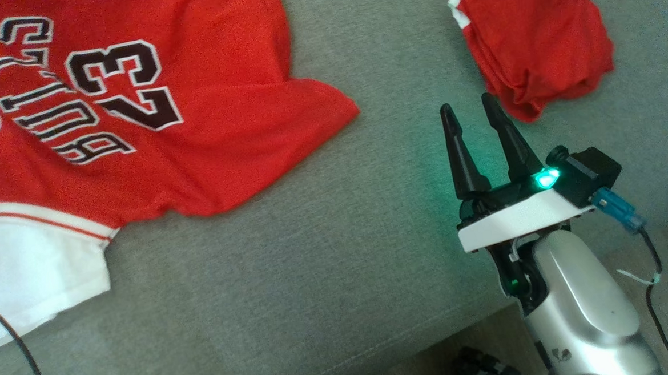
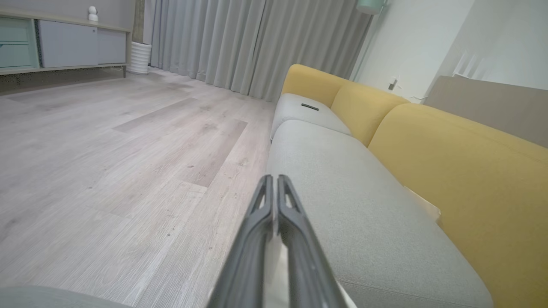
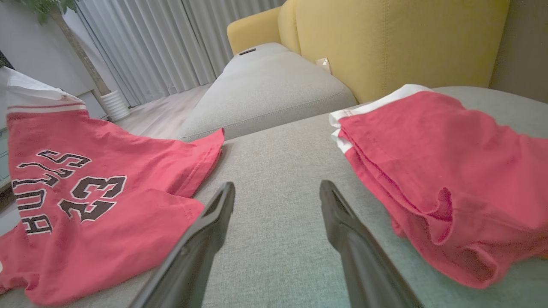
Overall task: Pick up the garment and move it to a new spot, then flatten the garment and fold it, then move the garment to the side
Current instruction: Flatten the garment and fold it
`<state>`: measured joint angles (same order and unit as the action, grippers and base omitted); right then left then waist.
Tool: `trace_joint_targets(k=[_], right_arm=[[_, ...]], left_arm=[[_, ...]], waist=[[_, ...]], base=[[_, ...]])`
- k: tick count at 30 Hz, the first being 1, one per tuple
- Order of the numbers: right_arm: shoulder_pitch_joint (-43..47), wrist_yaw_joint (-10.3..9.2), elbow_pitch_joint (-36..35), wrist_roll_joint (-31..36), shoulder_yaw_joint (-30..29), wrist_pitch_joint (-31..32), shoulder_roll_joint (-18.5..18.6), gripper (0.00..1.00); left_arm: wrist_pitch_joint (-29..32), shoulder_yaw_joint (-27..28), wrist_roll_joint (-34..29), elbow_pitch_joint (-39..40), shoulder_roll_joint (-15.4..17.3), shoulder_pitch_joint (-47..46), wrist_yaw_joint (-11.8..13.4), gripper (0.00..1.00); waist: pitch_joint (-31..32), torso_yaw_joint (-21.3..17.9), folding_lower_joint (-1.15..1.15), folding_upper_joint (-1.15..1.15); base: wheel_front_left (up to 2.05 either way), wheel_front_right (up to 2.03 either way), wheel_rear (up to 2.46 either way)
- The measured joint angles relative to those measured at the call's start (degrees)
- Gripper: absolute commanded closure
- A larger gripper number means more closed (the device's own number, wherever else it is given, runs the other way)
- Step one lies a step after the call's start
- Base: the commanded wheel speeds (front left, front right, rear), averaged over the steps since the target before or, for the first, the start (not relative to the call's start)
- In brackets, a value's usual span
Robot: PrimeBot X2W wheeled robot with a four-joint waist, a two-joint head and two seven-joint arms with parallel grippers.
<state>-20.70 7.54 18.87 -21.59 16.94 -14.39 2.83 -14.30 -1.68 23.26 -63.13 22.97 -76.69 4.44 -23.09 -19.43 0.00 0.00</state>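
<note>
Red Bulls jersey (image 1: 205, 137): lies spread over the left part of the grey seat cushion (image 1: 316, 280), print upward, with the number 23 and the lettering sideways in the head view. White part with a red stripe at that view's lower left; in the right wrist view, stands raised off the cushion at the other white edge.

Left gripper (image 2: 275, 177): clamped shut, fingers pressed together along their length, with a strip of white cloth pinched low between them, apparently the jersey's white edge. Points out along the sofa, above the front edge of the seat, with wooden floor (image 2: 107, 149) to one side and yellow backrest (image 2: 449, 171) to the other.

Right gripper (image 1: 467, 102): spread wide, nothing between the fingers. Hovers low over bare grey cushion between the two garments, touching neither.

Folded red garment (image 1: 537, 34): sits bunched at the far right of the cushion, white trim at its upper left corner, just beyond the right fingertips and well apart from the jersey.

Thin black cable (image 1: 22, 352): crosses the lower left corner of the head view.
</note>
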Motion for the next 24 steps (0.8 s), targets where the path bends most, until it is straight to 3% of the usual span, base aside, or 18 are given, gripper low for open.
trace_joint_targets(k=[1,6,11,18,24], right_arm=[[0.0,0.00,0.1,0.0,-0.1,0.0,0.0,0.00],[0.0,0.00,0.3,0.8,-0.8,0.0,0.0,0.00],[0.1,0.00,0.9,1.7,-2.3,0.0,0.0,0.00],[1.1,0.00,1.8,4.0,-5.3,0.0,0.0,0.00],[5.0,0.00,2.3,5.8,-8.7,0.0,0.0,0.00]], left_arm=[[0.0,0.0,0.0,-0.1,-0.1,0.0,0.0,0.00],[-0.4,0.3,-0.5,1.9,-1.5,0.4,-1.1,0.00],[-0.4,0.6,-1.1,7.0,-3.5,4.5,-4.0,0.00],[-0.4,2.0,-1.2,15.9,-7.6,16.8,-8.4,0.00],[-0.4,-1.5,-1.6,22.4,-11.0,31.0,-10.6,0.00]], waist=[[0.1,0.4,0.00,0.00],[0.8,2.4,0.00,0.00],[2.8,4.7,0.00,0.00],[6.9,8.7,0.00,0.00],[10.9,12.5,-0.01,0.00]], base=[[0.00,0.00,0.00],[0.00,0.00,0.00],[0.00,0.00,0.00],[0.00,0.00,0.00],[0.00,0.00,0.00]])
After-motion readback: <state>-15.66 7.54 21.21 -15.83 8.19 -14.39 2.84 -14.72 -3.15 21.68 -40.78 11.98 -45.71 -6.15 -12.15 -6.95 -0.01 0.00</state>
